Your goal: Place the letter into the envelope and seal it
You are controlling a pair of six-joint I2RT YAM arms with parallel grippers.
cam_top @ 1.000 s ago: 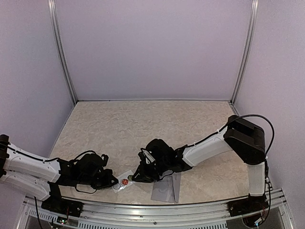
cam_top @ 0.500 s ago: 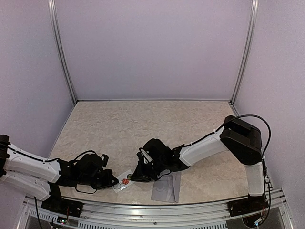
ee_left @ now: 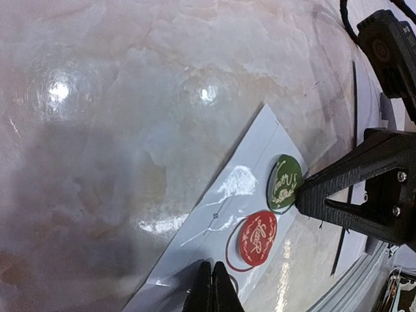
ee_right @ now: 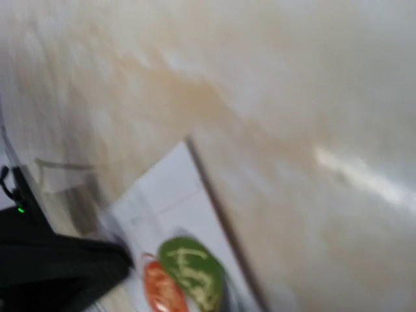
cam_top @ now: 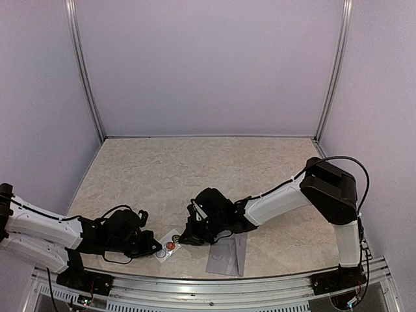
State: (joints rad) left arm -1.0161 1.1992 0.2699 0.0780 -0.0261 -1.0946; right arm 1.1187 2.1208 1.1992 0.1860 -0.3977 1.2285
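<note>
Envelope (cam_top: 227, 255) lies flat near the table (cam_top: 195, 169) front edge, just right of the sticker card (ee_left: 214, 214), so with the left gripper (ee_left: 211, 286) pressing its closed fingers on that card's end and the right gripper (ee_left: 301, 199) closed at the rim of the green sticker (ee_left: 284, 182), peel slowly and low.

The right wrist view is blurred throughout: the card (ee_right: 170, 195) and its green sticker (ee_right: 192, 266) smear and are cut by the bottom edge, and the dark shape (ee_right: 58, 270) at lower left cannot be identified. In the left wrist view the left gripper (ee_left: 211, 289) shows only its tips, the right gripper (ee_left: 305, 195) runs off the right edge, and the sticker's script is unreadable.
</note>
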